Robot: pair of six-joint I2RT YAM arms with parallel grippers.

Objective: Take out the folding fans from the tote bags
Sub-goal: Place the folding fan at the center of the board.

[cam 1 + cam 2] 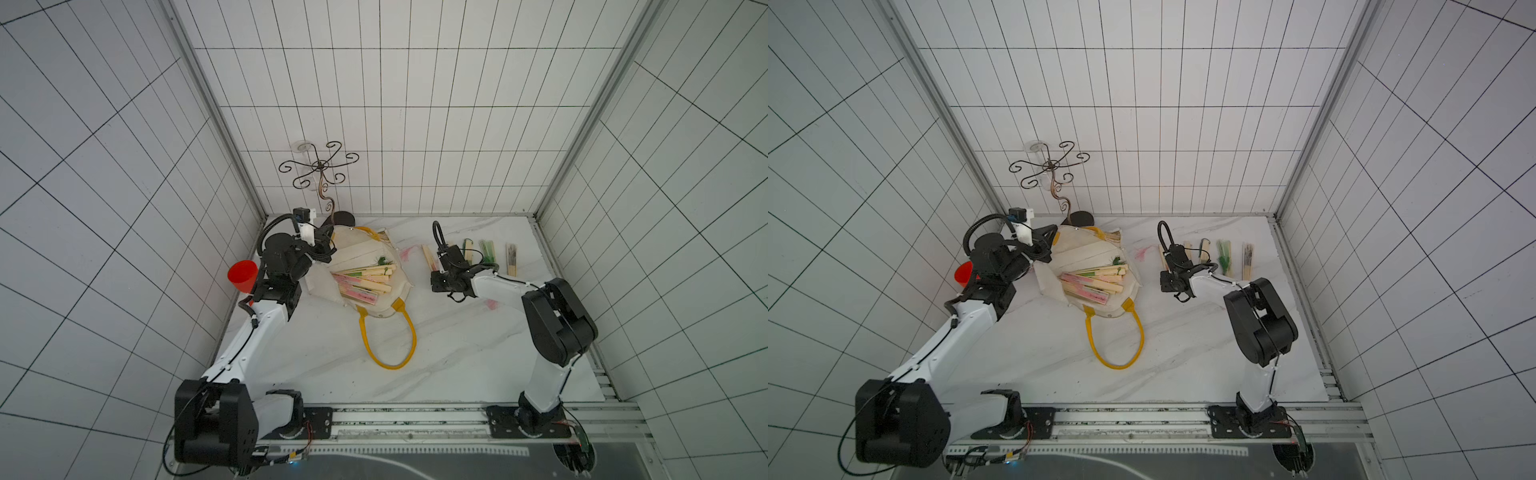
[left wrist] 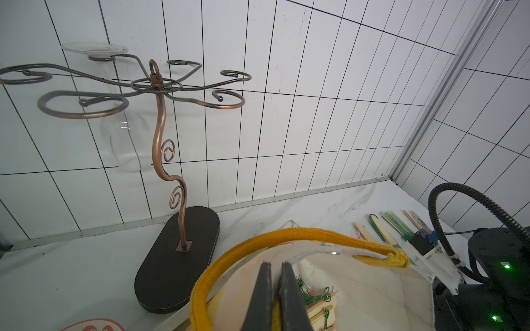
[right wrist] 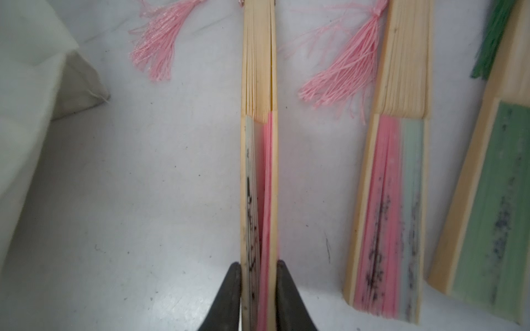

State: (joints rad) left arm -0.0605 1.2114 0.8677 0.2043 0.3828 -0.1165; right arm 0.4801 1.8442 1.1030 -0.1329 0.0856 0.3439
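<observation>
Walls (image 1: 415,124): white panels ruled in a black grid, on three sides of me, evenly lit.
Corner posts (image 1: 211,104): pale metal, two, at the back.
Table (image 1: 457,353): white, grey-veined like marble.
Rail (image 1: 415,417): metal, along my near edge.
Rack (image 2: 156,84): copper wire, curled arms, dark oval base, back left corner; one clear glass (image 2: 126,140) hangs upside down.

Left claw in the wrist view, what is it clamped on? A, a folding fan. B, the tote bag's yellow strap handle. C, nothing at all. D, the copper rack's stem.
B: the left claw is shut, with the yellow strap handle of the tote bag pinched between its fingers.
</observation>
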